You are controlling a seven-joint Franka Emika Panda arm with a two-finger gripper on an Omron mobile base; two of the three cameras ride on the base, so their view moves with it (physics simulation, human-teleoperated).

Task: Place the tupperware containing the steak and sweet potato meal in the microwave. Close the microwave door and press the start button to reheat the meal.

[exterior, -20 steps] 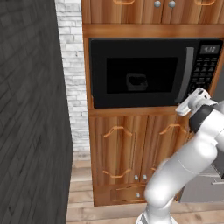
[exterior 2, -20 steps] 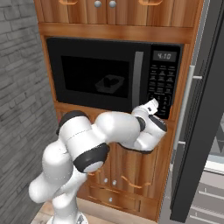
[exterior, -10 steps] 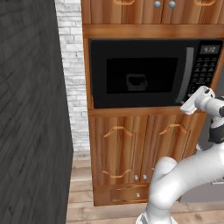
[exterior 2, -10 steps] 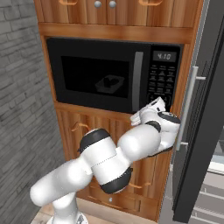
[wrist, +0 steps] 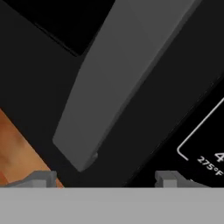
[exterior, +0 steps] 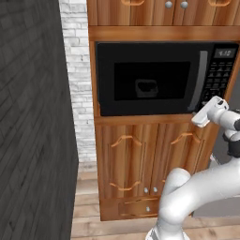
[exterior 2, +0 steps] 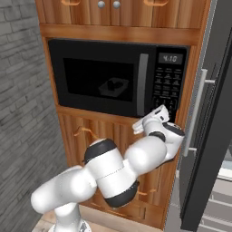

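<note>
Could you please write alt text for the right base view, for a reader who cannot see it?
A white robot arm holds its gripper at the lower right corner of a closed black microwave set in wooden cabinets. A tupperware shows dimly through the window.

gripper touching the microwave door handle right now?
Cannot tell. In the hand view the door handle looms just past the two spread fingertips, with no contact line visible. In the right base view the gripper overlaps the microwave corner, with depth unclear.
</note>
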